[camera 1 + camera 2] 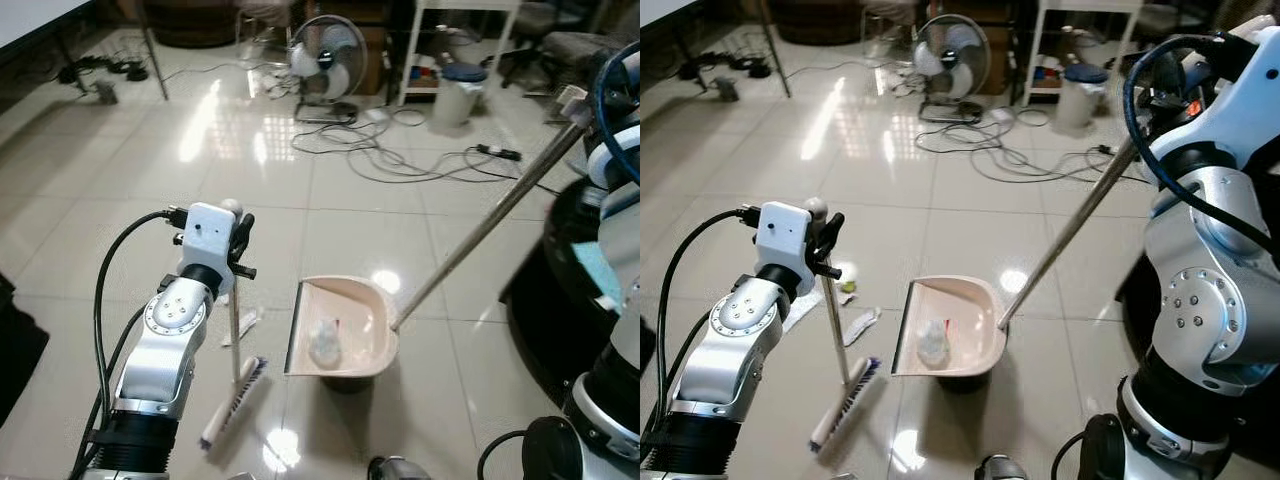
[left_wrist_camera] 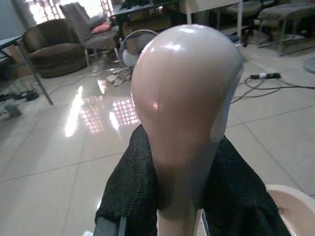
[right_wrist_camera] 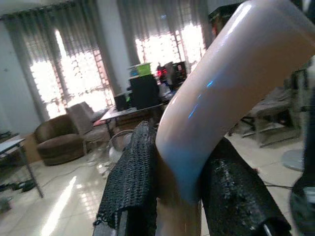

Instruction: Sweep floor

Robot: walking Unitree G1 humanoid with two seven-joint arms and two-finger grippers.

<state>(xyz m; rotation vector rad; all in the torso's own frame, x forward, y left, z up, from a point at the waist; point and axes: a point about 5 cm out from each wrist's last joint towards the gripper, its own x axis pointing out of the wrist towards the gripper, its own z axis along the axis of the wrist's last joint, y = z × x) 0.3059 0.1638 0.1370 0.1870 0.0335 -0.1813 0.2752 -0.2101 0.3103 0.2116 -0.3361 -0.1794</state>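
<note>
Glossy tiled floor (image 1: 120,190), smooth shiny plastic dustpan (image 1: 355,300), silver metal broom handle (image 1: 833,315)

The left arm reaches forward, wrist bent up, left gripper (image 2: 179,196) clamped on the broom handle (image 2: 184,113). The right arm is raised, right gripper (image 3: 179,191) clamped on the dustpan handle (image 3: 221,93).

Daylight enters through curtained windows (image 3: 162,49) at the far side. The glossy floor (image 1: 330,200) shows strong glare patches far left and a bright spot beside the dustpan (image 1: 345,330). Head views are sharp. Wrist views are soft: the handles (image 2: 187,113) close to the lens are out of focus.
</note>
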